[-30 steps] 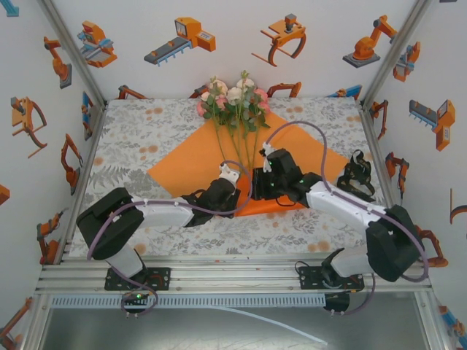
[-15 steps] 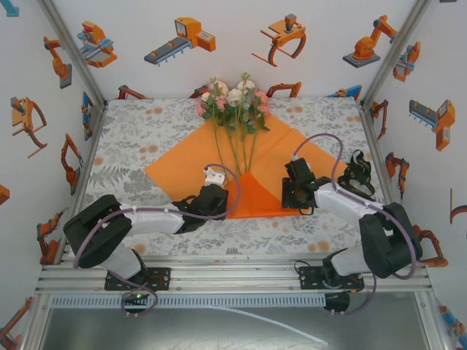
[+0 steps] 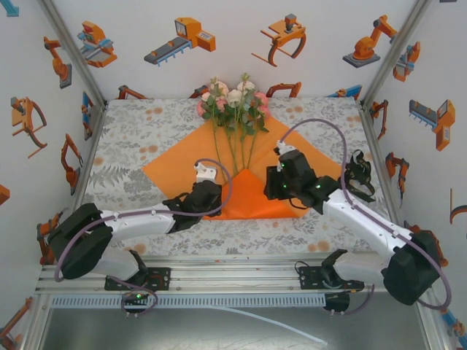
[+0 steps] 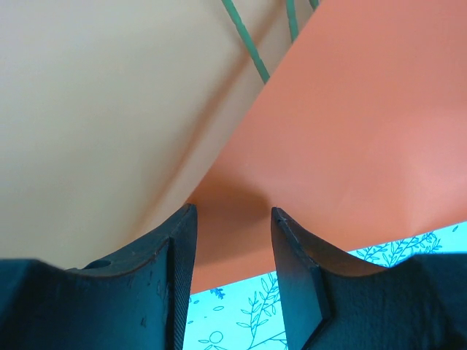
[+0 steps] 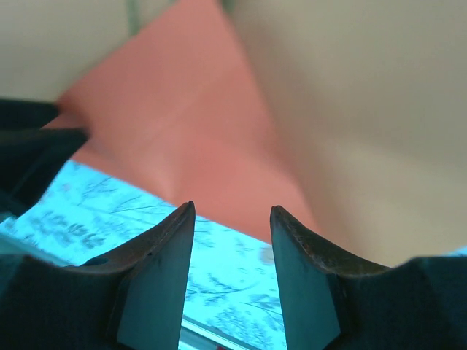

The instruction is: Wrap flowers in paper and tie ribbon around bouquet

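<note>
From above: flowers (image 3: pixel 233 100) at 12 o'clock on paper (image 3: pixel 175 164). From wrists: left gripper (image 4: pixel 232 211) and right gripper (image 5: pixel 231 208) parted, grasping nothing.

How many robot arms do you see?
2. The left arm comes in from the near left, the right arm from the near right; both reach to the orange paper.

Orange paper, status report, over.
Left gripper open, right gripper open. Orange paper near corner folded over flower stems, sides unwrapped. Black ribbon lying right, untouched.
</note>
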